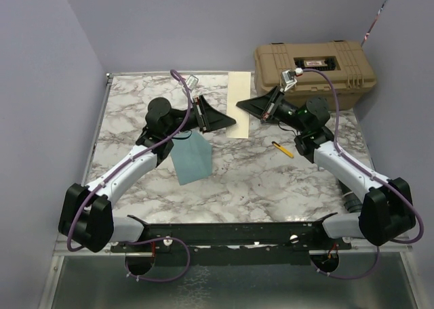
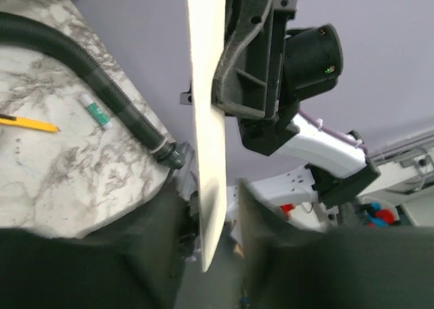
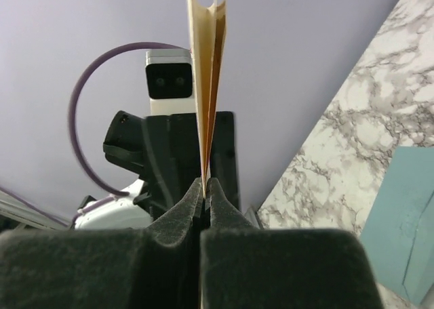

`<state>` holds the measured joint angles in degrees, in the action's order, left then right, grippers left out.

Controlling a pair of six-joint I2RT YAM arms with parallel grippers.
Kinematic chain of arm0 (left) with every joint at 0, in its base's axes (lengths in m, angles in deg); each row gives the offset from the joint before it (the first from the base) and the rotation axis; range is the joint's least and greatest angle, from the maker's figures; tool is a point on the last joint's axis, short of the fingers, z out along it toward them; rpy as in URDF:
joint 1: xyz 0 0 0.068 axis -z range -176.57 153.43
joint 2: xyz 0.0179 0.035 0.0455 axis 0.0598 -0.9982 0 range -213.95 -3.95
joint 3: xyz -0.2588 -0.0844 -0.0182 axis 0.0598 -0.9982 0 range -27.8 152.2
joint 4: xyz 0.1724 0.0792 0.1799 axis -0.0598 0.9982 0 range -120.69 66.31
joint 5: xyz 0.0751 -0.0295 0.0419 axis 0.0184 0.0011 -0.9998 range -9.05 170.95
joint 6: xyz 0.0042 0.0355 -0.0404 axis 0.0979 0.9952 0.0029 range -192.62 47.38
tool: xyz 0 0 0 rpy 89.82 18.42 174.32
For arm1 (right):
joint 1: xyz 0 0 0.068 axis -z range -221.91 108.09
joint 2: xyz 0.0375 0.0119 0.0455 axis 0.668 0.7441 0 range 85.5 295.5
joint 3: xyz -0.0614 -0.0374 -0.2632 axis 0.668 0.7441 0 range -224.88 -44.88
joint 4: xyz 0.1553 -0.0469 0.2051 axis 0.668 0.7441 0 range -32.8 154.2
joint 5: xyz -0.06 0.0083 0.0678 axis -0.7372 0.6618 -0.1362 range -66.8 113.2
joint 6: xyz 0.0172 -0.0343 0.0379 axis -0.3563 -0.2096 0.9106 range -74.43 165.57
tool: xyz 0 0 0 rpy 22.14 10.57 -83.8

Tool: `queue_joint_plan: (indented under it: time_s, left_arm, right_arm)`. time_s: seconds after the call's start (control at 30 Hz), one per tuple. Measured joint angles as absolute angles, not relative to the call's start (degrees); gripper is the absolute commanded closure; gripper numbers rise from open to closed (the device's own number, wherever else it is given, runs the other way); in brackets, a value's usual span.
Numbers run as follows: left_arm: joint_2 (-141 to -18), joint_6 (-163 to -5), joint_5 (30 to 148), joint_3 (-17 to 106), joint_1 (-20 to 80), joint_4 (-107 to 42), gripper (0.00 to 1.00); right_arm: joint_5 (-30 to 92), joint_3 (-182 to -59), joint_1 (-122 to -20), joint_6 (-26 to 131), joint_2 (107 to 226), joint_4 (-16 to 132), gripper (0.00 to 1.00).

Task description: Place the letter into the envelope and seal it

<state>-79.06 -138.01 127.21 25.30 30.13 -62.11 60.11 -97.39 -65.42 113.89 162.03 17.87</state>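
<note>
The letter is folded into a narrow cream strip and held up off the marble table between both grippers. My right gripper is shut on its edge; in the right wrist view the folded sheet stands edge-on out of the closed jaws. My left gripper is open, its jaws standing on either side of the strip, which lies against one finger with a gap to the other. The teal envelope lies flat on the table below the left gripper and also shows in the right wrist view.
A tan hard case stands at the back right. A yellow utility knife lies by the right arm. In the left wrist view a glue stick and a black hose lie near the table's right edge.
</note>
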Motion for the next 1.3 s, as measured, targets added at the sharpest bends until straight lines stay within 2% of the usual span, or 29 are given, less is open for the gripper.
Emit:
queue_joint_plan:
  time_s: [0.03, 0.1, 0.17, 0.27, 0.33, 0.5, 0.6, 0.8, 1.0, 1.2, 1.3]
  left_arm:
    - [-79.1, -137.8, 126.8, 25.0, 29.9, -61.7, 0.32]
    - [-79.0, -135.5, 125.1, 24.8, 29.3, -58.2, 0.22]
    - [-78.8, -132.8, 122.2, 24.8, 27.7, -51.4, 0.17]
    - [-78.4, -128.7, 118.0, 24.6, 24.2, -40.3, 0.16]
    - [-77.8, -126.2, 114.5, 23.4, 21.7, -33.2, 0.22]
    - [-75.4, -120.4, 102.4, 18.9, 18.8, -17.1, 0.56]
    - [-75.3, -118.1, 95.8, 17.1, 18.4, -11.8, 0.63]
    - [-78.6, -116.0, 87.4, 15.0, 18.4, -7.6, 0.64]
    - [-83.4, -115.8, 84.1, 14.8, 18.1, -6.8, 0.63]
    - [-84.8, -115.9, 81.7, 13.6, 18.1, -6.7, 0.5]
    - [-84.7, -116.4, 81.1, 12.7, 18.1, -6.9, 0.47]
  right_arm:
    - [60.1, -97.5, -65.4, 113.1, 162.2, 18.6, 0.99]
    - [59.8, -97.8, -65.4, 111.1, 162.6, 20.8, 0.99]
    - [59.0, -98.3, -65.4, 108.1, 163.4, 23.7, 0.99]
    - [57.6, -98.6, -65.4, 103.3, 165.5, 27.7, 1.0]
    - [56.6, -98.7, -65.6, 100.3, 167.7, 30.1, 1.0]
    - [53.9, -100.7, -67.8, 94.2, 176.3, 34.3, 1.0]
    - [53.0, -103.7, -71.1, 91.9, 182.4, 35.1, 1.0]
    - [52.0, -107.9, -77.1, 89.3, 193.2, 33.1, 1.0]
    - [49.3, -108.5, -77.9, 86.4, 200.3, 26.9, 1.0]
    - [44.7, -108.4, -78.1, 83.3, 204.3, 22.0, 1.0]
    - [42.9, -108.3, -78.8, 82.1, 204.3, 19.8, 1.0]
